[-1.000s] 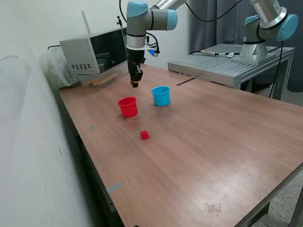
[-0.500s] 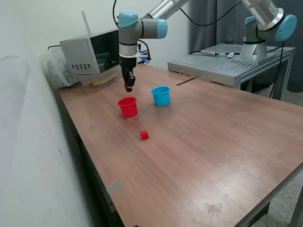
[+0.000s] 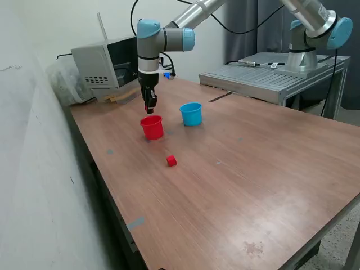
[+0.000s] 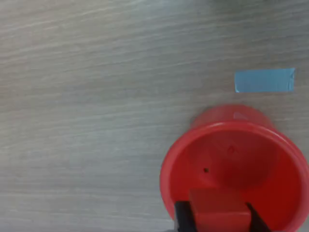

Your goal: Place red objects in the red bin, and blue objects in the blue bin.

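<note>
Wrist view showed your gripper [image 4: 219,220] clenched on a red cube [image 4: 218,212] above the red cup [image 4: 231,159] at lower right; releasing off-center risked the cube striking the rim.

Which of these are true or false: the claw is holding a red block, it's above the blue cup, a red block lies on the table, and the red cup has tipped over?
1. The gripper holds a red cube. True.
2. It hangs over the blue cup. False: it is over the red cup.
3. Another red cube lies loose on the table. True.
4. The red cup has tipped over. False: it stands upright, opening upward.
</note>
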